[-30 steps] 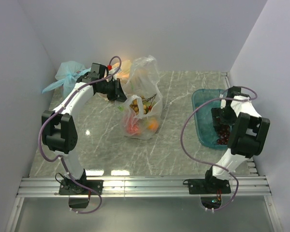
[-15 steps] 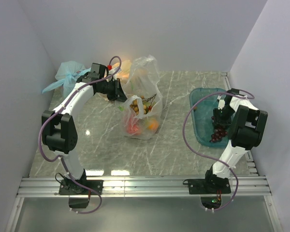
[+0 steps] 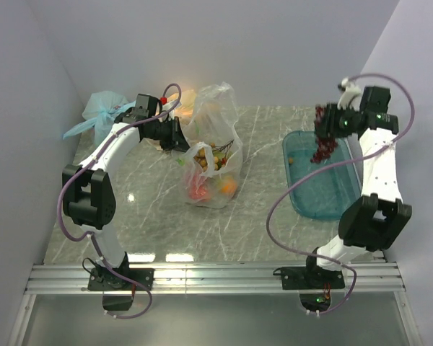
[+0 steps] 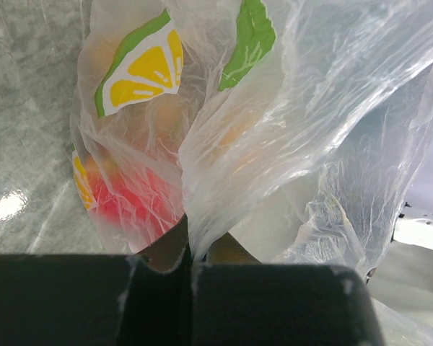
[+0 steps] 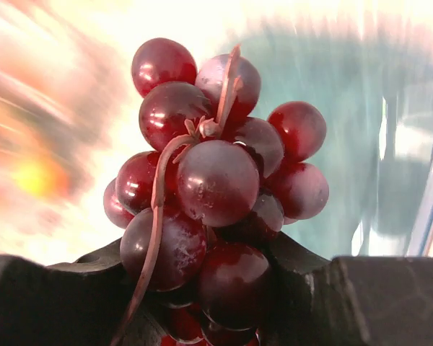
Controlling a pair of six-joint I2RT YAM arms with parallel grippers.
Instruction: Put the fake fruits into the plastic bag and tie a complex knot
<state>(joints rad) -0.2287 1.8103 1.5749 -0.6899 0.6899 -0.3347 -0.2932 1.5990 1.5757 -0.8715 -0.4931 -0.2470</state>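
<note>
Right tool (image 3: 326,127): closed around the grapes (image 5: 215,180).
Left tool (image 4: 189,268): pinched on the bag (image 4: 289,122).
Care: grapes are best let go only above the bag mouth, near the left tool.

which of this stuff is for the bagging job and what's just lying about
For the job: thin clear crinkly plastic bag; glossy plastic fruits inside it; dark red plastic grape bunch in right pincer.
Just lying about: tied light blue plastic bag; orange-yellow bag; teal plastic tray.
</note>
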